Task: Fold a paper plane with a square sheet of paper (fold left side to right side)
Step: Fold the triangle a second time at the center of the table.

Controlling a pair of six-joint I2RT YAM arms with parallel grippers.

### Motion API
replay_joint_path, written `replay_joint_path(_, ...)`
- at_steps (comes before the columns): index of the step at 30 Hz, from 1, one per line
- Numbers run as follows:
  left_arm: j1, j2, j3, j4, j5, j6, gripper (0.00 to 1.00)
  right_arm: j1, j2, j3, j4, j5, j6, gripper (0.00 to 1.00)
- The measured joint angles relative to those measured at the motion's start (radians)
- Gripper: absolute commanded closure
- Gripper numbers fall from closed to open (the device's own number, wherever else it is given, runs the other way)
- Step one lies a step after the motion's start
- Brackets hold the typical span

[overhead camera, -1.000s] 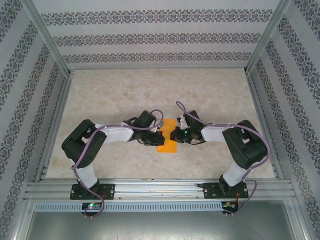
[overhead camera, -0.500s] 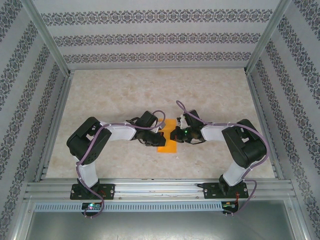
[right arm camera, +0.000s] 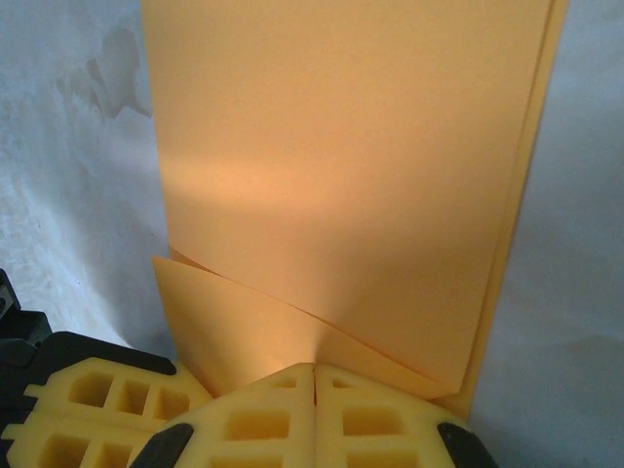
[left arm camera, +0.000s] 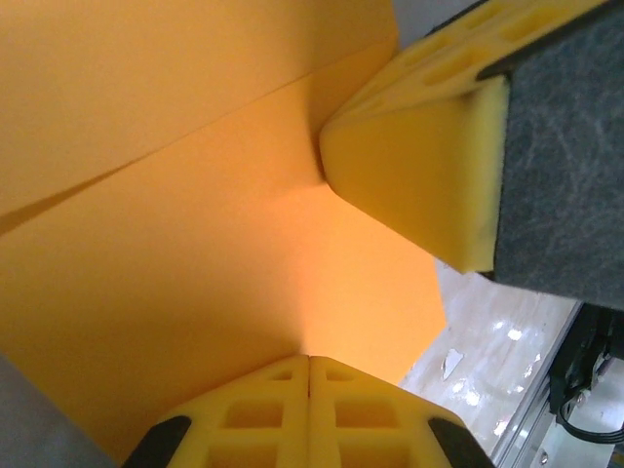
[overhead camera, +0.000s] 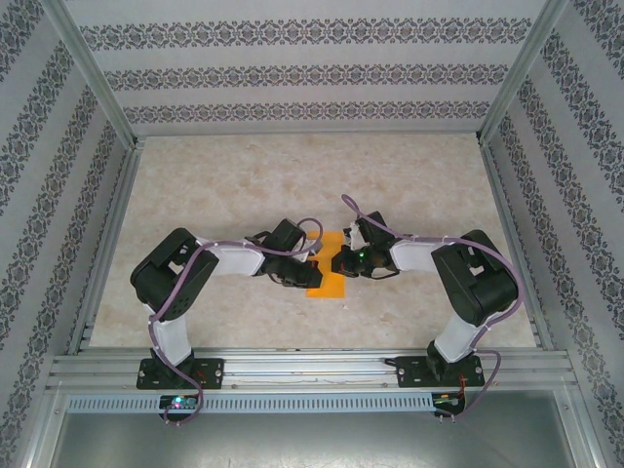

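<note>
The orange sheet of paper lay folded in layers on the marbled table, in the middle between the two arms. The left gripper and the right gripper met over it from either side, almost tip to tip. Each had its yellow fingers pressed together with the tips down at the paper. Whether a layer was caught between them could not be told. In the right wrist view, a loose flap splayed out from under the top layer beside the closed tips.
</note>
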Motion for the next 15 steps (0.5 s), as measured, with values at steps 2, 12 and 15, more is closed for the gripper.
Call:
replay_joint_path(2, 0.0, -0.01, -0.015, 0.009, 0.0, 0.006, 0.99, 0.0, 0.002, 0.003, -0.003, 0.0, -0.001, 1.0)
replay_joint_path(12, 0.0, -0.049, -0.074, 0.034, 0.004, 0.034, 0.99, -0.006, 0.009, 0.008, -0.007, -0.018, -0.012, 1.0)
replay_joint_path(15, 0.0, -0.061, -0.093, 0.042, 0.004, 0.039, 0.99, -0.006, 0.01, 0.008, -0.007, -0.019, -0.018, 1.0)
